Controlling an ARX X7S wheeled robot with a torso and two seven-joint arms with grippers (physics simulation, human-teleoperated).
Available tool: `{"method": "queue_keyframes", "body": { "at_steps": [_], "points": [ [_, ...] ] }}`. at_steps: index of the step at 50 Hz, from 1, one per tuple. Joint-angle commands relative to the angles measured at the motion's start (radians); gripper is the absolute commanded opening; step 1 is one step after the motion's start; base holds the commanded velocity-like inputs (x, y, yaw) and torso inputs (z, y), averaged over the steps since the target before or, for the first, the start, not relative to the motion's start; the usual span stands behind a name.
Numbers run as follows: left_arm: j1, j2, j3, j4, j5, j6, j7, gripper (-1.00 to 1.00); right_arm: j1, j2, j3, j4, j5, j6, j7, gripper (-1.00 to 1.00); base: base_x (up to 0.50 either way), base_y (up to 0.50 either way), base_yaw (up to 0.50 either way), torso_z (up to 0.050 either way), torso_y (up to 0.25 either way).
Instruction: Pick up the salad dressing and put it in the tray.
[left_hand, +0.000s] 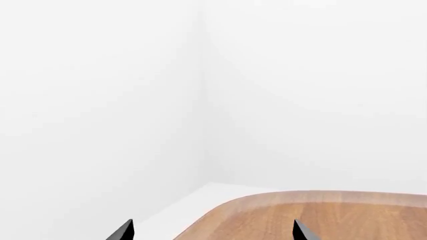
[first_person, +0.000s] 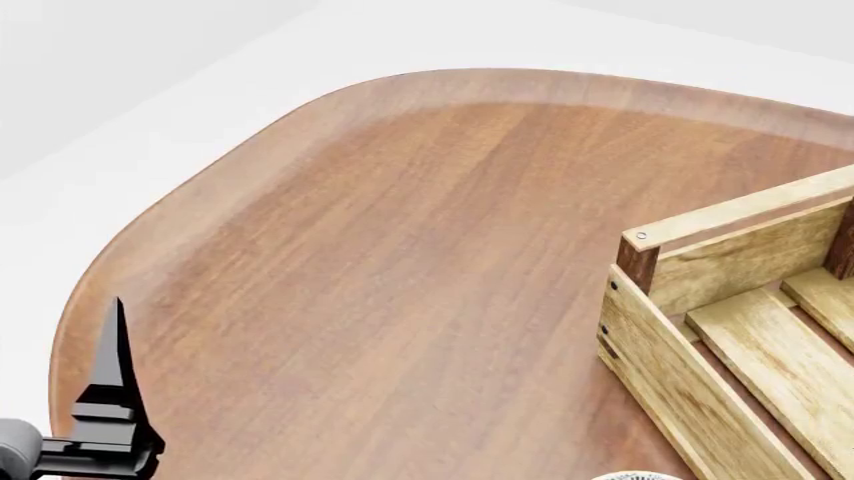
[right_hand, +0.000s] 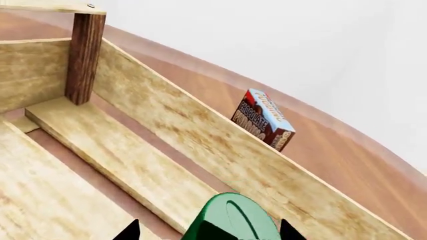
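Note:
The salad dressing shows only as a round green cap in the right wrist view. It sits between the tips of my right gripper, which is closed on the container below the cap. The body is hidden. It hangs over the inside of the tray, a light wooden slat crate with dark corner posts, near its long side wall. The tray's corner also shows in the head view at the right. My left gripper is open and empty over the table's near left edge. One of its fingers shows in the head view.
A blue-and-brown chocolate pudding box stands on the table just outside the tray's side wall. A sliver of a patterned bowl shows at the head view's bottom edge. The rounded wooden table ends near white walls.

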Motion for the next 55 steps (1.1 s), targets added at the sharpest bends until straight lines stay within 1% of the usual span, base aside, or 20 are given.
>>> {"method": "queue_keyframes", "body": {
  "at_steps": [1, 4, 5, 7, 12, 14, 16, 17, 23, 27, 28, 31, 32, 39, 43, 55],
  "points": [
    [0.000, -0.003, 0.004, 0.007, 0.001, -0.003, -0.005, 1.00, 0.020, 0.031, -0.002, -0.011, -0.004, -0.025, 0.003, 1.00, 0.00, 0.00, 0.00, 0.000, 0.000],
    [0.000, -0.004, 0.005, 0.008, 0.002, -0.003, -0.006, 1.00, -0.015, 0.038, 0.007, -0.106, 0.005, 0.023, 0.003, 1.00, 0.00, 0.00, 0.00, 0.000, 0.000],
    [-0.001, -0.004, 0.005, 0.007, 0.002, -0.002, -0.006, 1.00, -0.048, 0.041, 0.014, -0.175, 0.012, 0.046, 0.006, 1.00, 0.00, 0.00, 0.00, 0.000, 0.000],
    [-0.001, -0.005, 0.005, 0.005, 0.002, 0.000, -0.006, 1.00, -0.123, 0.055, 0.032, -0.384, 0.028, 0.157, 0.009, 1.00, 0.00, 0.00, 0.00, 0.000, 0.000],
    [-0.001, -0.006, 0.005, 0.005, 0.000, 0.001, -0.007, 1.00, -0.218, 0.083, 0.055, -0.692, 0.049, 0.311, 0.008, 1.00, 0.00, 0.00, 0.00, 0.000, 0.000],
    [-0.001, -0.006, 0.005, 0.005, 0.000, 0.002, -0.007, 1.00, -0.238, 0.088, 0.060, -0.762, 0.054, 0.343, 0.009, 1.00, 0.00, 0.00, 0.00, 0.000, 0.000],
    [0.000, -0.007, 0.005, 0.007, 0.001, 0.003, -0.008, 1.00, -0.262, 0.089, 0.062, -0.807, 0.056, 0.337, 0.009, 1.00, 0.00, 0.00, 0.00, 0.000, 0.000],
    [-0.002, -0.009, 0.001, 0.012, -0.001, 0.001, -0.009, 1.00, -0.278, 0.098, 0.066, -0.895, 0.063, 0.383, 0.002, 1.00, 0.00, 0.00, 0.00, 0.000, 0.000],
    [0.000, -0.013, -0.008, 0.017, 0.000, 0.016, -0.012, 1.00, -0.362, 0.112, 0.089, -1.105, 0.085, 0.434, -0.002, 1.00, 0.00, 0.00, 0.00, 0.000, 0.000],
    [0.006, -0.011, -0.033, 0.031, -0.015, 0.048, -0.013, 1.00, -0.412, 0.124, 0.109, -1.255, 0.099, 0.478, 0.000, 1.00, 0.00, 0.00, 0.00, 0.000, 0.000],
    [0.012, -0.009, -0.047, 0.032, -0.018, 0.080, -0.010, 1.00, -0.435, 0.129, 0.118, -1.328, 0.104, 0.504, 0.003, 1.00, 0.00, 0.00, 0.00, 0.000, 0.000],
    [0.017, -0.008, -0.068, 0.039, -0.029, 0.115, -0.007, 1.00, -0.465, 0.137, 0.129, -1.426, 0.107, 0.536, 0.009, 1.00, 0.00, 0.00, 0.00, 0.000, 0.000],
    [0.019, -0.008, -0.081, 0.045, -0.031, 0.137, -0.007, 1.00, -0.484, 0.141, 0.139, -1.489, 0.113, 0.554, 0.010, 1.00, 0.00, 0.00, 0.00, 0.000, 0.000],
    [0.031, -0.002, -0.114, 0.050, -0.036, 0.207, -0.005, 1.00, -0.552, 0.148, 0.165, -1.686, 0.106, 0.577, 0.036, 1.00, 0.00, 0.00, 0.00, 0.000, 0.000],
    [0.048, 0.003, -0.128, 0.046, -0.024, 0.281, 0.006, 1.00, -0.625, 0.135, 0.191, -1.781, 0.091, 0.528, 0.065, 1.00, 0.00, 0.00, 0.00, 0.000, 0.000],
    [0.077, 0.026, -0.156, 0.045, -0.005, 0.424, 0.015, 1.00, -0.762, 0.098, 0.277, -1.996, 0.108, 0.421, 0.091, 1.00, 0.00, 0.00, 0.00, 0.000, 0.000]
  ]
}}
